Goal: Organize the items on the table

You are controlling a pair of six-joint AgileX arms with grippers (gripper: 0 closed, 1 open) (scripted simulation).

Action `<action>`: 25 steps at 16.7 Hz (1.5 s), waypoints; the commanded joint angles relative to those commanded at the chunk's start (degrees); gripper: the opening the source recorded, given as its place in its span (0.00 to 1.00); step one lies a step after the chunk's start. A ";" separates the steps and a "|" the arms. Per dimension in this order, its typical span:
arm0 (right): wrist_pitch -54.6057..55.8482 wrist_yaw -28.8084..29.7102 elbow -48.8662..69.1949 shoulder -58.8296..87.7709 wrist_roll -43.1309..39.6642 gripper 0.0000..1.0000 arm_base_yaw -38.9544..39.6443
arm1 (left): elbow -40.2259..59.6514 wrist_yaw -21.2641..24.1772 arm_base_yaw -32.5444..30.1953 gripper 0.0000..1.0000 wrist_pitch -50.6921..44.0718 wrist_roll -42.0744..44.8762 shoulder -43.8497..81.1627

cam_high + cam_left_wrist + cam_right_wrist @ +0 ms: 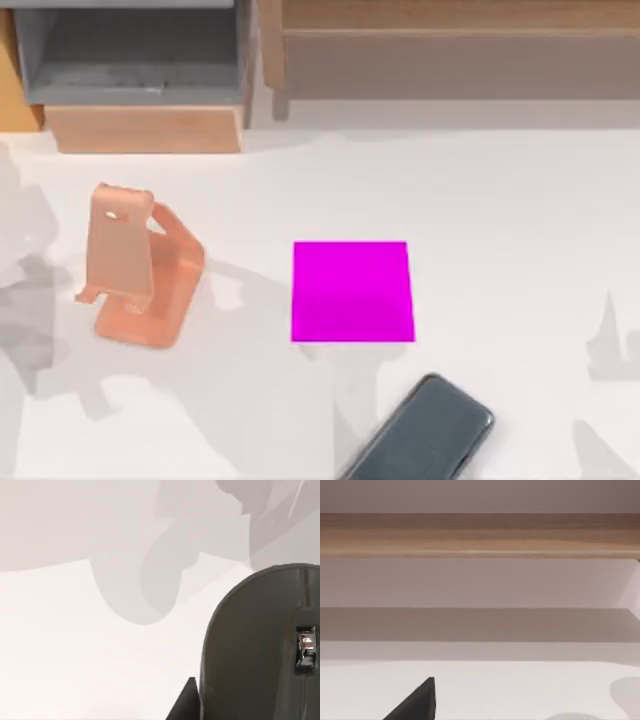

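The left gripper (pixel 186 702) is holding the mouse (pixel 260 645); smartphone (pixel 425 435) is waiting at lower frame; placing seems next

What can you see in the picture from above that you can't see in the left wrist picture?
The top view has the salmon-orange phone stand standing at the table's left, the flat magenta pad near the middle, the dark smartphone lying at the near edge, and the shelf unit along the back. The left wrist view has the dark grey mouse up close, with its scroll wheel, and a dark fingertip of the left gripper beside it. Both show the white table with soft grey shadows on it.
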 joint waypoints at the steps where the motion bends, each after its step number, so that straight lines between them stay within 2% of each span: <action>1: 0.00 0.00 0.00 0.00 0.00 1.00 0.00 | 0.86 0.01 -0.01 0.00 -1.08 -0.11 -0.63; 7: 0.00 0.00 0.00 0.00 0.00 1.00 0.00 | 1.64 -0.28 -0.29 0.00 -1.35 -0.66 -0.80; 9: 0.00 0.00 0.00 0.00 0.00 1.00 0.00 | 4.11 -1.60 -2.25 0.00 -1.10 -3.64 -0.69; 12: 0.00 0.00 0.00 0.00 0.00 1.00 0.00 | 10.37 -4.64 -7.86 0.00 -0.81 -12.67 0.36; 18: 0.00 0.00 0.00 0.00 0.00 1.00 0.00 | 23.72 -9.02 -24.71 0.00 -1.83 -44.38 7.44; 21: 0.00 0.00 0.00 0.00 0.00 1.00 0.00 | 28.55 -8.63 -34.11 0.00 -2.77 -63.45 13.11; 25: 0.00 0.00 0.00 0.00 0.00 1.00 0.00 | 32.08 -5.94 -45.08 0.00 -3.94 -87.62 21.08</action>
